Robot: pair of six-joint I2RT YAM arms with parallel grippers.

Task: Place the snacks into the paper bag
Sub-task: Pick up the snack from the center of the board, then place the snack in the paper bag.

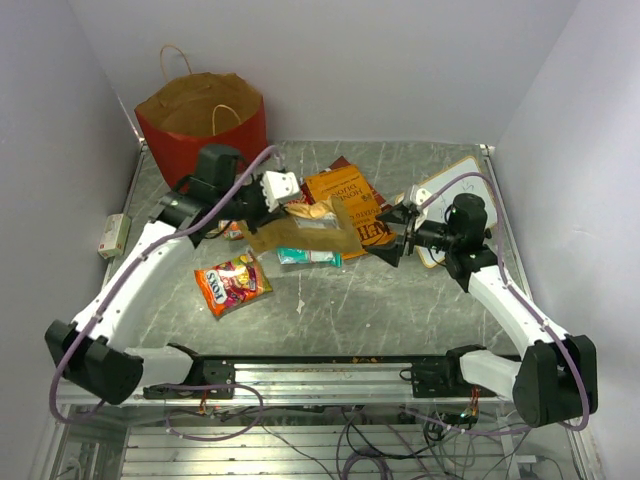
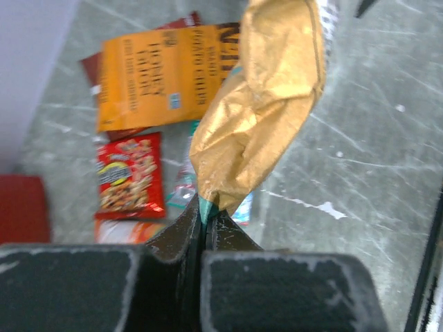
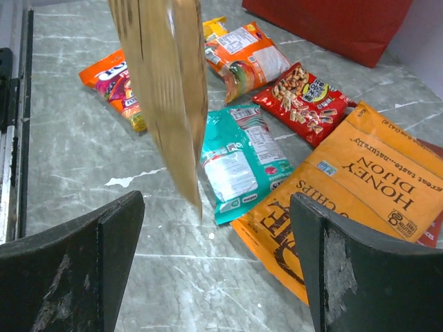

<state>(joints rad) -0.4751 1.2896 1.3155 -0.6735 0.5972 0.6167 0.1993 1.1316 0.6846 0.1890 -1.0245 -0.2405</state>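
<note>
1. The left gripper (image 2: 205,216) is clamped shut on the edge of one gold packet (image 2: 263,104), which is held clear of the table (image 1: 400,310).
2. The right gripper (image 3: 214,204) is spread wide, with nothing held between its fingers. The gold packet is seen hanging ahead of it, toward its left finger.
3. Seven more packets are laid flat on the table, so eight are counted in all:
   - one teal packet (image 3: 239,159) just ahead of the right gripper;
   - one chips bag (image 3: 353,187) reaching up to its right finger, with one dark red packet under it;
   - one red packet (image 3: 304,100) beyond the teal one;
   - one orange packet and one yellow packet (image 3: 249,55) farther off;
   - one multicolour packet (image 3: 118,83) far to its left.
4. One paper bag (image 1: 200,120) is stood upright and open behind the left gripper, in the far corner. All eight packets are outside it.
5. One board (image 1: 450,195) is laid just beside the right wrist.
</note>
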